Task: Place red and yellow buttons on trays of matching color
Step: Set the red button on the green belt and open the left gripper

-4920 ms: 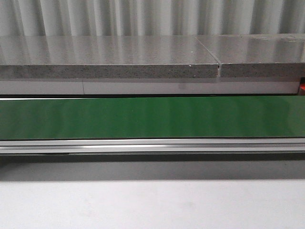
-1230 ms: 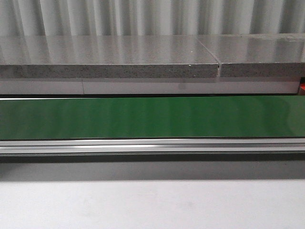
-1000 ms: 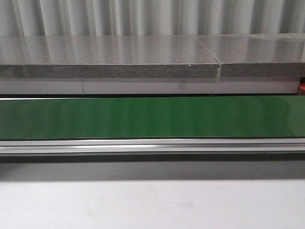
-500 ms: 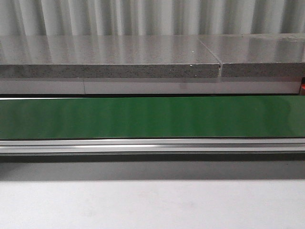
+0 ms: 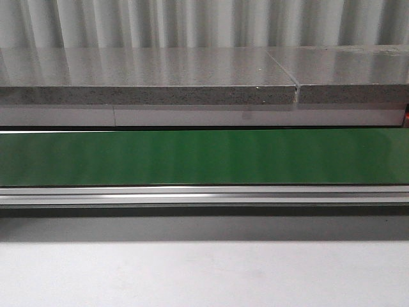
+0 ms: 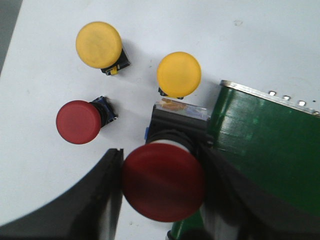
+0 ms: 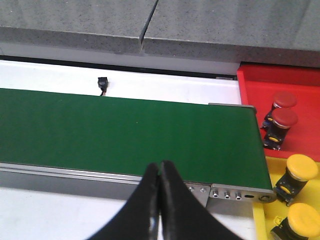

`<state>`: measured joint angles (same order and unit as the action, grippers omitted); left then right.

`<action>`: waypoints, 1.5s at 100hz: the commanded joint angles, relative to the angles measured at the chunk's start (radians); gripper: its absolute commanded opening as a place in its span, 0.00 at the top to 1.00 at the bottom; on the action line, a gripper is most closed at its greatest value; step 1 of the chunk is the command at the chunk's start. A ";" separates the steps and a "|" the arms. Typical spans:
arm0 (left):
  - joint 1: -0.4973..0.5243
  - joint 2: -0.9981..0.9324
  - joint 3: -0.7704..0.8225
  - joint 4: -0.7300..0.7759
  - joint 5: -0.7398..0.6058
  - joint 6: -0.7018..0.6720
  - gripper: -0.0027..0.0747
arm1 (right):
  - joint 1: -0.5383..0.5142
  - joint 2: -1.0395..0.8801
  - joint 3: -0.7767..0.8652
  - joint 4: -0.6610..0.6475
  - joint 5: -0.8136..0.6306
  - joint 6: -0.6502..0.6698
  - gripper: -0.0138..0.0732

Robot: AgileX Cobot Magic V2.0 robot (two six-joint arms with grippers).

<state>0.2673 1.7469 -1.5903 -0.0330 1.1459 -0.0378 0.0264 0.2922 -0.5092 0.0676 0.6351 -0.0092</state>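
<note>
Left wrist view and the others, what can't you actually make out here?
- Left wrist view: the held red button covers its own body, and its grip by the left tool is partly cut by the edge.
- Right wrist view: the yellow tray and lowest yellow button run off the frame.
- Right wrist view: small black part beyond the belt, too small to identify.

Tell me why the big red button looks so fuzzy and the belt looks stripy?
Left wrist view: the held red button sits so near the lens that it blurs, while the yellow buttons beyond stay sharp. Front view: pale vertical bands of reflected light stripe the green belt and the shiny grey slab.
</note>
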 commanded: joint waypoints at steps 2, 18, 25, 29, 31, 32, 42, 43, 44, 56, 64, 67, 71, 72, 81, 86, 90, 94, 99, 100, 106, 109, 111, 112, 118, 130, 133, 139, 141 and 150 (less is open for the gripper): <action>-0.029 -0.103 -0.003 -0.012 -0.023 0.010 0.82 | 0.002 0.005 -0.025 0.001 -0.067 -0.010 0.92; -0.097 -0.150 0.050 -0.010 -0.024 0.030 0.82 | 0.002 0.005 -0.025 0.001 -0.067 -0.010 0.92; -0.123 -0.157 0.072 -0.005 -0.040 0.030 0.82 | 0.002 0.005 -0.025 0.001 -0.067 -0.010 0.92; -0.135 -0.159 0.084 -0.003 -0.042 0.030 0.82 | 0.002 0.005 -0.025 0.001 -0.067 -0.010 0.92; -0.139 -0.159 0.090 -0.001 -0.042 0.030 0.82 | 0.002 0.005 -0.025 0.001 -0.067 -0.010 0.92; -0.146 -0.159 0.094 0.001 -0.042 0.030 0.82 | 0.002 0.005 -0.025 0.001 -0.067 -0.010 0.92; -0.172 -0.159 0.126 0.007 -0.044 0.030 0.82 | 0.002 0.005 -0.025 0.001 -0.067 -0.010 0.92; -0.172 -0.159 0.131 0.007 -0.044 0.030 0.82 | 0.002 0.005 -0.025 0.001 -0.067 -0.010 0.92; -0.175 -0.159 0.133 0.007 -0.046 0.030 0.82 | 0.002 0.005 -0.025 0.001 -0.067 -0.010 0.92; -0.196 -0.159 0.170 0.015 -0.067 0.030 0.82 | 0.002 0.005 -0.025 0.001 -0.067 -0.010 0.92; -0.200 -0.159 0.188 0.015 -0.070 0.030 0.82 | 0.002 0.005 -0.025 0.001 -0.067 -0.010 0.92; -0.200 -0.159 0.192 0.015 -0.067 0.030 0.82 | 0.002 0.005 -0.025 0.001 -0.067 -0.010 0.92; -0.200 -0.157 0.198 0.015 -0.060 0.030 0.81 | 0.002 0.005 -0.025 0.001 -0.067 -0.010 0.92; -0.200 -0.157 0.198 0.015 -0.061 0.030 0.81 | 0.002 0.005 -0.025 0.001 -0.067 -0.010 0.92; -0.200 -0.151 0.203 0.015 -0.040 0.030 0.81 | 0.002 0.005 -0.025 0.001 -0.067 -0.010 0.92; -0.200 -0.150 0.203 0.015 -0.040 0.038 0.80 | 0.002 0.005 -0.025 0.001 -0.067 -0.010 0.92; -0.200 -0.145 0.203 0.007 -0.032 0.059 0.77 | 0.002 0.005 -0.025 0.001 -0.067 -0.010 0.92; -0.200 -0.140 0.203 0.004 -0.023 0.059 0.74 | 0.002 0.005 -0.025 0.001 -0.067 -0.010 0.92; -0.200 -0.134 0.203 0.003 -0.012 0.059 0.68 | 0.002 0.005 -0.025 0.001 -0.067 -0.010 0.92; -0.200 -0.130 0.203 0.003 -0.012 0.059 0.67 | 0.002 0.005 -0.025 0.001 -0.067 -0.010 0.92; -0.200 -0.122 0.203 -0.003 -0.006 0.059 0.59 | 0.002 0.005 -0.025 0.001 -0.067 -0.010 0.92; -0.200 -0.119 0.203 -0.012 -0.006 0.059 0.54 | 0.002 0.005 -0.025 0.001 -0.067 -0.010 0.92; -0.200 -0.119 0.203 -0.017 -0.006 0.059 0.53 | 0.002 0.005 -0.025 0.001 -0.067 -0.010 0.92; -0.200 -0.119 0.203 -0.023 -0.006 0.059 0.51 | 0.002 0.005 -0.025 0.001 -0.067 -0.010 0.92; -0.200 -0.119 0.201 -0.043 -0.010 0.059 0.44 | 0.002 0.005 -0.025 0.001 -0.067 -0.010 0.92; -0.200 -0.119 0.190 -0.116 -0.020 0.080 0.31 | 0.002 0.005 -0.025 0.001 -0.067 -0.010 0.92; -0.200 -0.119 0.186 -0.139 -0.020 0.088 0.29 | 0.002 0.005 -0.025 0.001 -0.067 -0.010 0.92; -0.200 -0.119 0.176 -0.176 -0.020 0.092 0.28 | 0.002 0.005 -0.025 0.001 -0.067 -0.010 0.92; -0.200 -0.119 0.171 -0.188 -0.020 0.093 0.28 | 0.002 0.005 -0.025 0.001 -0.067 -0.010 0.92; -0.200 -0.125 0.151 -0.233 -0.023 0.102 0.28 | 0.002 0.005 -0.025 0.001 -0.067 -0.010 0.92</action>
<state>0.0725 1.6674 -1.3890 -0.2008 1.1467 0.0541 0.0264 0.2922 -0.5092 0.0676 0.6351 -0.0092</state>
